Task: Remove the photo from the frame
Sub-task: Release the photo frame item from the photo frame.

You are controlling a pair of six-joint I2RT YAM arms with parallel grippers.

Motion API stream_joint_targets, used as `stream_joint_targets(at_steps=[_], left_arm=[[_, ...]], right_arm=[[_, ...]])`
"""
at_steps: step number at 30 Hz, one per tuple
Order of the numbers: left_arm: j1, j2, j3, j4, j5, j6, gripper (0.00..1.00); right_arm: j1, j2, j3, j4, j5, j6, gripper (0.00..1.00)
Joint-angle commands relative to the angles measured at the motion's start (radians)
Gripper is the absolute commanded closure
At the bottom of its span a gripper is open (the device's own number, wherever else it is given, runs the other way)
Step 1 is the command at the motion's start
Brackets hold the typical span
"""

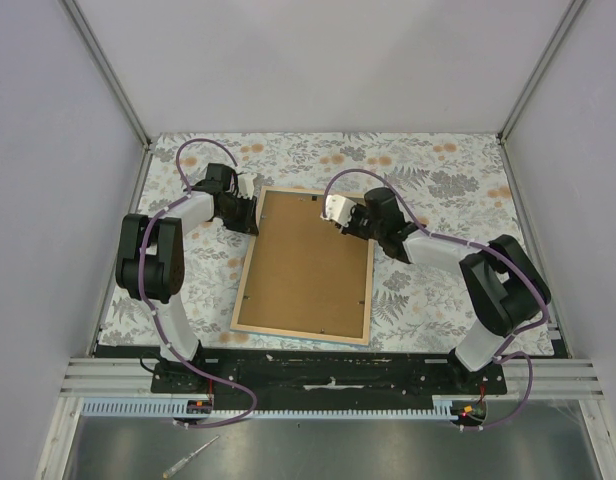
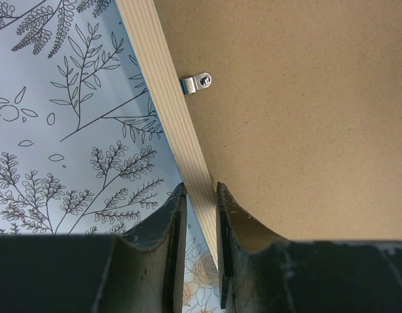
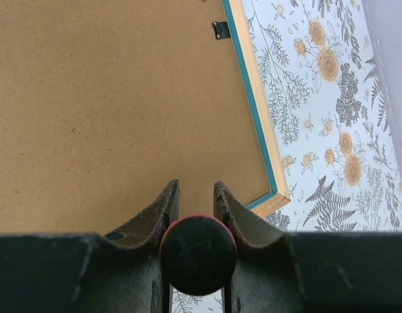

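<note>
The photo (image 1: 306,262) lies face down inside the frame (image 1: 300,334), so that only its plain brown board back shows. Both rest flat near the middle of the floral-covered bench (image 1: 428,170), long sides running away from the arm bases with a slight skew. The frame's light wood back borders the board on all four sides, and the right wrist view shows a thin blue strip along the inner edge of one rail. Small retaining clips sit at the board's edge: a bright metal clip (image 2: 196,83) with a screw head in the left wrist view, and a dark clip (image 3: 220,29) in the right wrist view. The left gripper (image 1: 250,215) is at the far end of the frame's left rail. Its fingers (image 2: 171,222) straddle that rail, one on the outer side above the floral cover and the other on the board side, with the jaws narrow and closed against the wood. The right gripper (image 1: 338,215) is over the far right part of the board, inside the rail. Its jaws stand narrowly apart with bare board visible between the tips. A round dark object with a reddish rim (image 3: 198,254) sits between the fingers close to the camera; what it is and whether it is clamped cannot be told, nor whether the tips touch the board. Purple cables (image 1: 193,150) loop above both arms, which bend inward from their bases at the near edge of the bench
</note>
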Motion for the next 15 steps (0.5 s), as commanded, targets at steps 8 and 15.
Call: stream_joint_targets(at_steps=[8,15], left_arm=[[0.001,0.034,0.006,-0.003,0.006,0.0,0.98],[0.001,0.036,0.006,-0.003,0.004,-0.001,0.98]], right_arm=[[0.022,-0.062,-0.053,0.184,0.014,-0.018,1.0],[0.021,-0.063,-0.107,0.31,0.063,0.001,1.0]])
